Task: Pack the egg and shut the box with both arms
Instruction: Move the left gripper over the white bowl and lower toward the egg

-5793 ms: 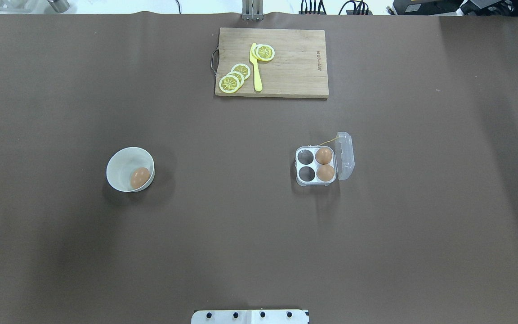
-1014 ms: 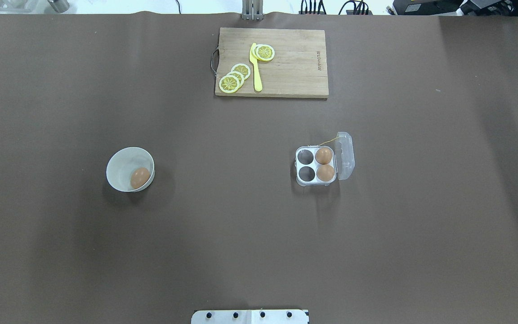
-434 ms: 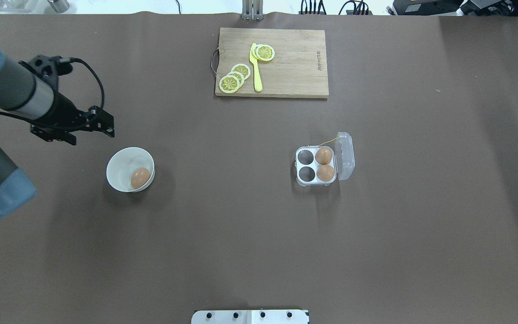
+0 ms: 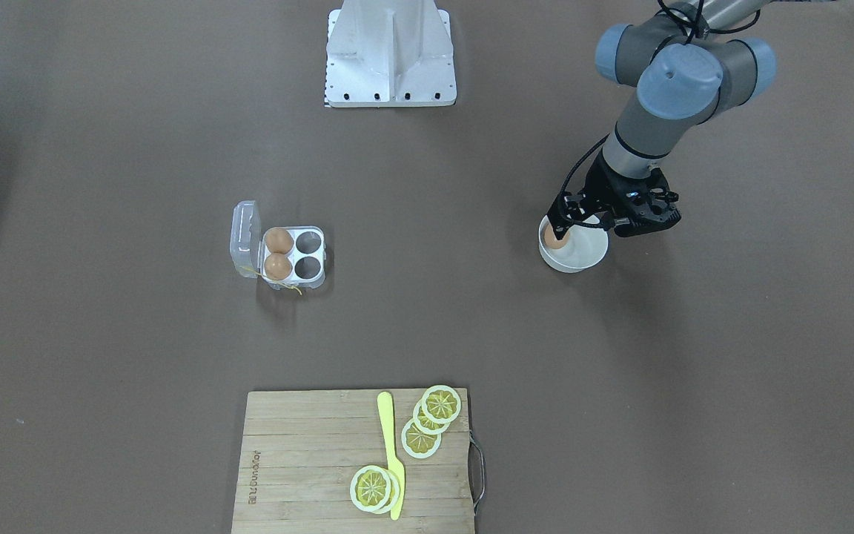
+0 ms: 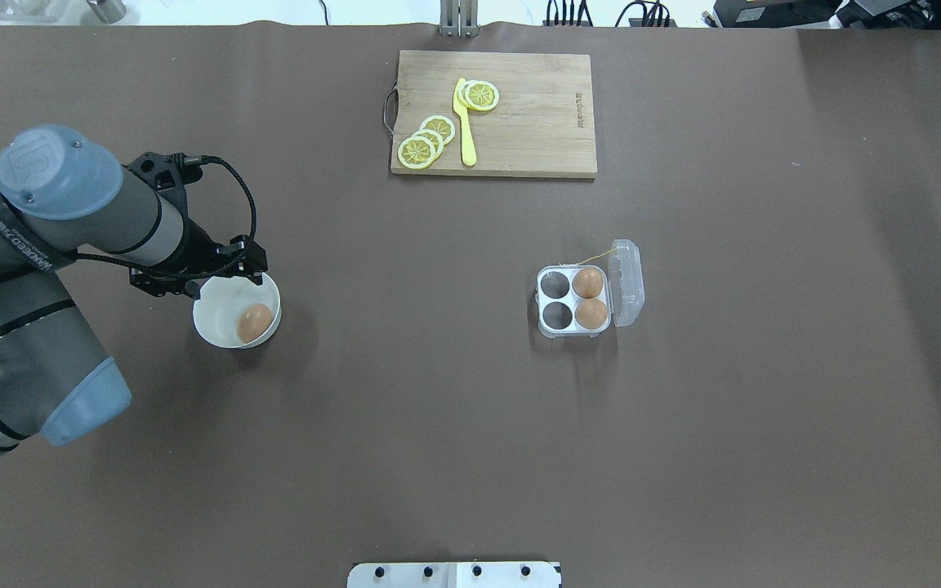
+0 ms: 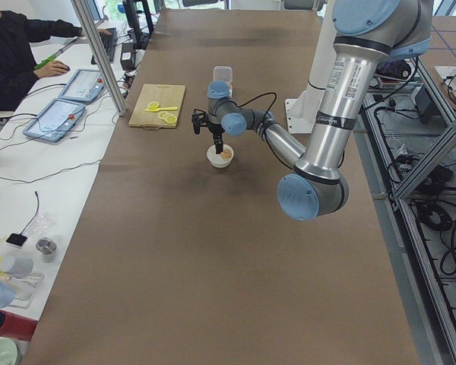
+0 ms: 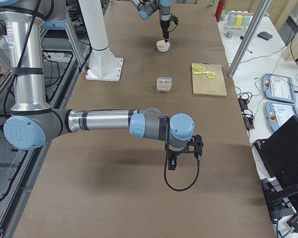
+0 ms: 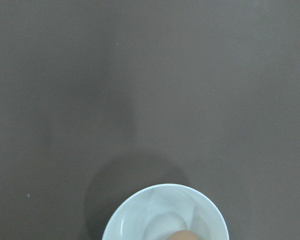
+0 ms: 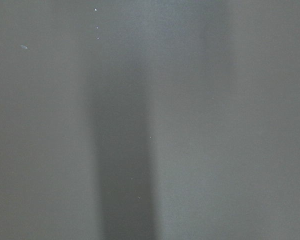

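Observation:
A tan egg [image 5: 254, 323] lies in a round white bowl [image 5: 211, 328] on the left of the table; it also shows in the front view [image 4: 554, 237] and at the bottom edge of the left wrist view [image 8: 187, 234]. The clear box [image 5: 554, 328] stands right of centre, lid [image 5: 628, 282] open to the right. Two eggs [image 5: 587, 282] [image 5: 591, 314] fill its right cells; the left cells are empty. My left gripper [image 5: 209, 276] hangs over the bowl's far rim, jaws spread, holding nothing. My right gripper [image 7: 181, 156] shows only in the exterior right view, far from the box; it is empty, but I cannot tell whether it is open or closed.
A wooden cutting board [image 5: 536, 122] with lemon slices [image 5: 425, 140] and a yellow knife [image 5: 465, 122] lies at the far middle. The white robot base [image 5: 454, 574] is at the near edge. An operator [image 6: 15, 53] sits at a side table.
My left arm came into view from the left and moved right and nearer, from beside the bowl to over its far rim. The egg, bowl and box have not moved.

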Available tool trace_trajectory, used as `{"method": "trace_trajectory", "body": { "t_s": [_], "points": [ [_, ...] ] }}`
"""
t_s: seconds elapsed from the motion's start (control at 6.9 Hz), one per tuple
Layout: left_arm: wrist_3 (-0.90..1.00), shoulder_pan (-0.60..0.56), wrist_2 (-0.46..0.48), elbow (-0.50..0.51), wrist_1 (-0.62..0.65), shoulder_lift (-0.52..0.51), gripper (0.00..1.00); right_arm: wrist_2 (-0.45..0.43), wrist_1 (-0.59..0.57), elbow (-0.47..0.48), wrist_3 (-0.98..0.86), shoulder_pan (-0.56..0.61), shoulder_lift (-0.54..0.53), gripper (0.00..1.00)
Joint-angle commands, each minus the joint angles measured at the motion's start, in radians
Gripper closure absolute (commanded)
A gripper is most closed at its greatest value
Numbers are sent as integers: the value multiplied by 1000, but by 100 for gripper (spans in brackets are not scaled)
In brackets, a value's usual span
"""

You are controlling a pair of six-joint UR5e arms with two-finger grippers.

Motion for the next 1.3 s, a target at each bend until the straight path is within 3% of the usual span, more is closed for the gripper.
{"method": "trace_trajectory", "body": {
  "t_s": [0.0,0.72,1.16],
  "points": [
    [-4,30,11,11,1,-2,19,0,0,0,0,0,0,0],
    [0,39,11,43,-6,-2,25,2,1,-3,0,0,1,0],
    [-3,39,11,103,-114,0,25,-3,1,-9,-1,0,3,0]
  ]
}}
